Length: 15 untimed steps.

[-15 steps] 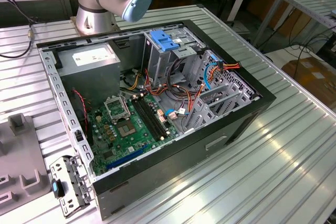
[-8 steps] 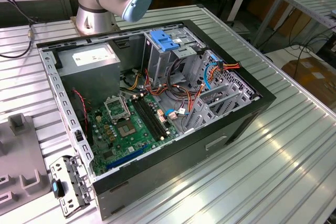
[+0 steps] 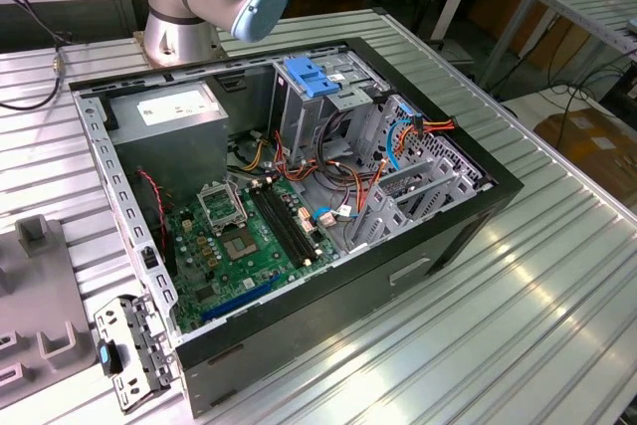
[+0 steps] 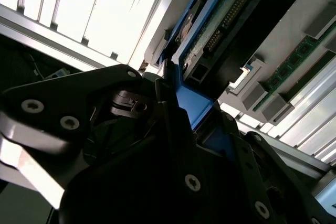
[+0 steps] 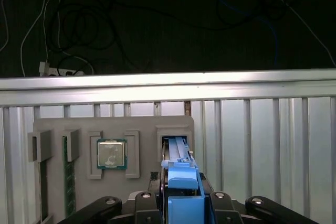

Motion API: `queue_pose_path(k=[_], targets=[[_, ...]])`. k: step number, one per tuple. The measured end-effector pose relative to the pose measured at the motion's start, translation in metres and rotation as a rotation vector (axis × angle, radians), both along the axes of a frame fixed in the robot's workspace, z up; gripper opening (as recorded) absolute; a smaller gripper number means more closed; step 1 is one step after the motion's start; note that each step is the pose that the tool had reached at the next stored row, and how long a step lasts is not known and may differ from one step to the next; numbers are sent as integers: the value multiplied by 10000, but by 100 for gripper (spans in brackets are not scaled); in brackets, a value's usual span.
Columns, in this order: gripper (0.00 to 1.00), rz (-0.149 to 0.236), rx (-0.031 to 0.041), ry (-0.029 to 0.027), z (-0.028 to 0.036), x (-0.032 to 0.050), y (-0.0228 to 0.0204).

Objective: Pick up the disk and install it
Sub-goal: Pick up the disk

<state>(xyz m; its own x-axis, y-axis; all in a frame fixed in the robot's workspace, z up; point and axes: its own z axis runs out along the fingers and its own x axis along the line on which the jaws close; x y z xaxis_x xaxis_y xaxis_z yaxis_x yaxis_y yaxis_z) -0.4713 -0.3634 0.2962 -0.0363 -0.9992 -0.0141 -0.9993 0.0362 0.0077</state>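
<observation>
In the first wrist view we see the gripper point(image 5: 182, 203) closed on the disk point(image 5: 181, 179), its fingers point(image 5: 218, 199) pressing the blue rails from both sides. The disk stands on edge at a slot near the corner of the grey tray point(image 5: 142, 124), with a chip point(image 5: 111, 155) seated beside it in the same tray. The second wrist view shows us the disk's circuit board point(image 4: 226, 14). In the exterior view the open case point(image 3: 438, 236) lies on the table point(image 3: 557, 325)

We see a ribbed aluminium table point(image 3: 528, 325). On it lie an open computer case point(image 3: 328, 320), a grey holder tray point(image 3: 40, 296) and a metal bracket point(image 3: 129, 350).
</observation>
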Motion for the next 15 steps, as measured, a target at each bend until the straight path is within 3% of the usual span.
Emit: queue_pose_path(k=[15], targets=[[37, -1, 0, -1, 107, 0, 0]])
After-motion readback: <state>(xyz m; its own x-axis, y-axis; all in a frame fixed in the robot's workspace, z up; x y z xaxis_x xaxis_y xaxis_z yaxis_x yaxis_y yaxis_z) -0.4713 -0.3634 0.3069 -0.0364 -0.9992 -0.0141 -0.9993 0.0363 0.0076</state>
